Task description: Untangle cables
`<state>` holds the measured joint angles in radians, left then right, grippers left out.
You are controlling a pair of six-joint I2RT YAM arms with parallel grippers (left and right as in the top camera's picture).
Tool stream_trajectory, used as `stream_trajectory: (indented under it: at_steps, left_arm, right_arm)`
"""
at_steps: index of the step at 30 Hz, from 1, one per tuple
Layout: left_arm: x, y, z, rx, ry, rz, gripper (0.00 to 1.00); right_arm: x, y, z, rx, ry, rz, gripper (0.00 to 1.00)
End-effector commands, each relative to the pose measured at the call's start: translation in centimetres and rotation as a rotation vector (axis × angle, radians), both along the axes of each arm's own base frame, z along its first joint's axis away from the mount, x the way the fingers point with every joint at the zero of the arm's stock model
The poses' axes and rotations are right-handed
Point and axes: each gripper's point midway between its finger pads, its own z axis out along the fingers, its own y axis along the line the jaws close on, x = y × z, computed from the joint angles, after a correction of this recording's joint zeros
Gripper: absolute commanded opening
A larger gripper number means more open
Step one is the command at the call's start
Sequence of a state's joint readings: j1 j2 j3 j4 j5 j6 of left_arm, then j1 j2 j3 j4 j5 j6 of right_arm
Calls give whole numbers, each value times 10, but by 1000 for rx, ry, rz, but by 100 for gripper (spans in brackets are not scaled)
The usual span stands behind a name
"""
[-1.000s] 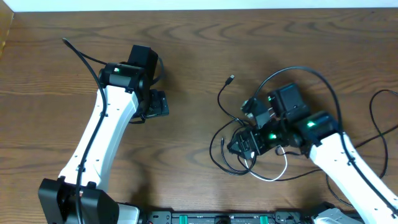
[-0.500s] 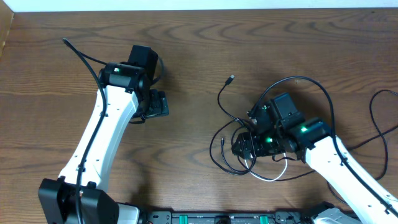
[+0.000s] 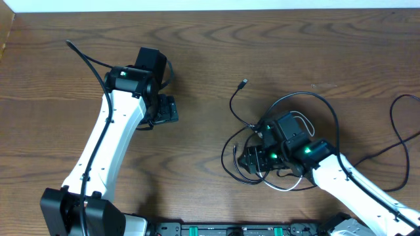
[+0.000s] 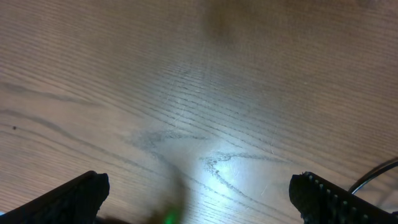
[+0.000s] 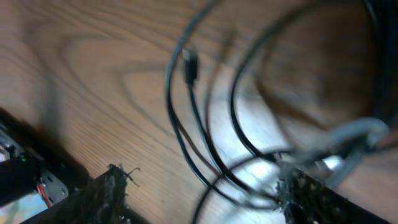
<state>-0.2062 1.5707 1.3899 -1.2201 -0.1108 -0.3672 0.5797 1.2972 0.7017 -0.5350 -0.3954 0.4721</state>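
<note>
The right end effector [image 5: 205, 186] hangs low with its fingers part-way apart, straddling the tangle. A black cable [image 3: 231, 105] loops between them and a white cable [image 5: 360, 127] lies against the right-hand finger; I cannot tell whether either is pinched. One small plug [image 5: 191, 65] lies just ahead of the fingertips. The left end effector [image 4: 199, 193] is spread wide, holding nothing, over bare counter [image 3: 197, 39], well apart from the cables. Between the two arms the wood is open, and the counter's far edge runs well beyond both.
</note>
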Motion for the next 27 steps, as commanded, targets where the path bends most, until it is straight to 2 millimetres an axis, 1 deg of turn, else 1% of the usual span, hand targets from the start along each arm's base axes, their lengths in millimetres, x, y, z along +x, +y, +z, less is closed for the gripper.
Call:
stream_trajectory:
  at_steps: [1, 3, 5, 6, 7, 8, 9, 13, 15, 17, 19, 20, 21, 22, 25, 27]
  left_arm:
    - [3, 3, 4, 6, -18, 15, 98]
    - [3, 3, 4, 6, -18, 15, 98]
    - [3, 3, 4, 6, -18, 14, 98]
    - [3, 3, 4, 6, -18, 14, 98]
    - [3, 3, 4, 6, -18, 14, 98]
    - [3, 3, 4, 6, -18, 14, 98]
    - [3, 3, 4, 6, -18, 14, 98]
    - [3, 3, 4, 6, -18, 15, 98]
    - [3, 3, 4, 6, -18, 15, 98]
    - [3, 3, 4, 6, -18, 14, 98]
    - [3, 3, 4, 6, -18, 15, 98]
    - [3, 3, 4, 6, -18, 15, 98]
    - [3, 3, 4, 6, -18, 14, 98]
    - [3, 3, 4, 6, -18, 15, 98]
    - [3, 3, 4, 6, -18, 15, 98]
    - [3, 3, 4, 6, -18, 14, 98]
  right_arm:
    - [1, 1, -3, 0, 0, -24, 66]
    - [0, 1, -5, -2, 7, -29, 49]
    - [-2, -1, -9, -11, 19, -29, 36]
    - [-4, -1, -11, -14, 24, -29, 28]
    - [-5, -2, -14, -18, 29, -29, 15]
    - [-6, -3, -15, -21, 35, -31, 4]
    - [-7, -4, -16, -22, 41, -37, 1]
    - [-5, -2, -15, -14, 35, -42, 1]
    - [-1, 4, -11, 19, 15, -33, 1]
    - [4, 16, 0, 88, -11, -12, 1]
    - [9, 31, 16, 182, -52, 28, 1]
    - [13, 45, 34, 278, -99, 76, 1]
    - [15, 53, 47, 335, -132, 104, 1]
    - [17, 63, 64, 408, -179, 142, 1]
    - [20, 76, 102, 534, -295, 210, 1]
    - [22, 81, 123, 594, -370, 242, 1]
